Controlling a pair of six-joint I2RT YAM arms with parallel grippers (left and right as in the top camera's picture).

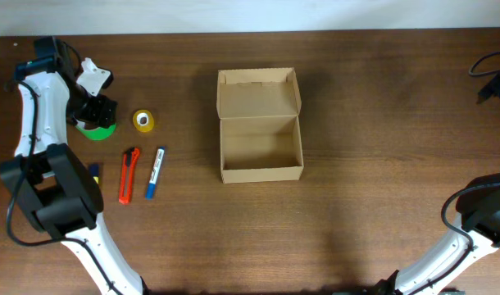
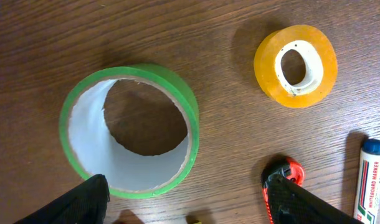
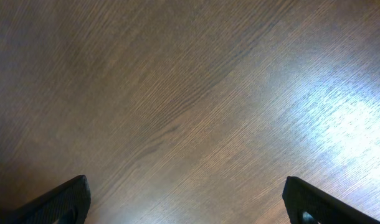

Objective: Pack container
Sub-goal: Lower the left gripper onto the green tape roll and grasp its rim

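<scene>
The tan cardboard container (image 1: 261,146) stands open at the table's middle, its flap lid (image 1: 258,92) folded back, and nothing shows inside. My left gripper (image 1: 93,113) is open and hovers over a green tape roll (image 1: 97,129) at the far left. In the left wrist view the green roll (image 2: 129,131) lies flat just ahead of the open fingers (image 2: 187,202), not gripped. A yellow tape roll (image 1: 143,120) (image 2: 296,65) lies to its right. My right gripper (image 3: 187,199) is open over bare wood; the right arm shows at the overhead view's right edge.
A red utility knife (image 1: 129,174) (image 2: 283,174) and a blue-capped whiteboard marker (image 1: 155,172) (image 2: 369,180) lie side by side below the tapes. A small blue and yellow object (image 1: 94,172) lies by the left arm. My right gripper with its cable sits at the far right.
</scene>
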